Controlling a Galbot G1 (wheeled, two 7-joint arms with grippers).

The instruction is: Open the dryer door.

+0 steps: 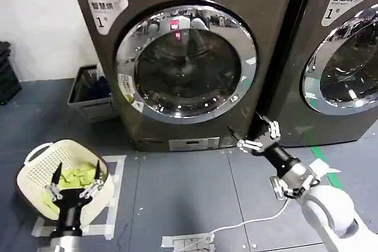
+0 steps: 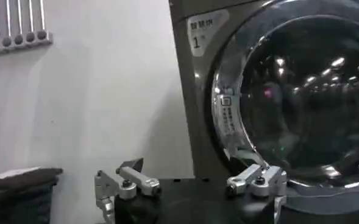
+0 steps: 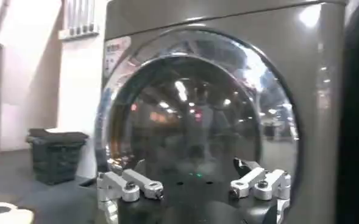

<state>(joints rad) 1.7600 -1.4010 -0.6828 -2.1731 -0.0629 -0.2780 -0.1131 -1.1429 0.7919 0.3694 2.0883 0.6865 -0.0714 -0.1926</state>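
Shut: round chrome-rimmed glass door of the dark grey dryer point(image 1: 188, 62), set in the machine's front at the far middle of the scene, flush with the cabinet. Same door in the right wrist view point(image 3: 194, 122) dead ahead, and in the left wrist view point(image 2: 301, 103) off to one side.

Right gripper point(image 1: 255, 134) raised at the near right, just before the dryer's lower right corner, below and to the right of the door rim; fingers spread, pinching nothing, not touching the door. Spread fingers likewise in its own wrist view point(image 3: 194, 185), door beyond them.

Left gripper point(image 1: 75, 182) low at the near left, fingers spread wide and empty, poised over a cream plastic laundry basket point(image 1: 35, 163) holding yellow-green cloth point(image 1: 77, 176). Also spread in the left wrist view point(image 2: 191, 182).

Second dark grey machine with a chrome-rimmed door point(image 1: 345, 57) on the far right, beside the dryer. Grey slatted crate point(image 1: 88, 95) against the white wall on the far left. White cable point(image 1: 248, 223) trailing across the dark floor near the right arm. White tape marks point(image 1: 121, 169) on the floor round the basket.
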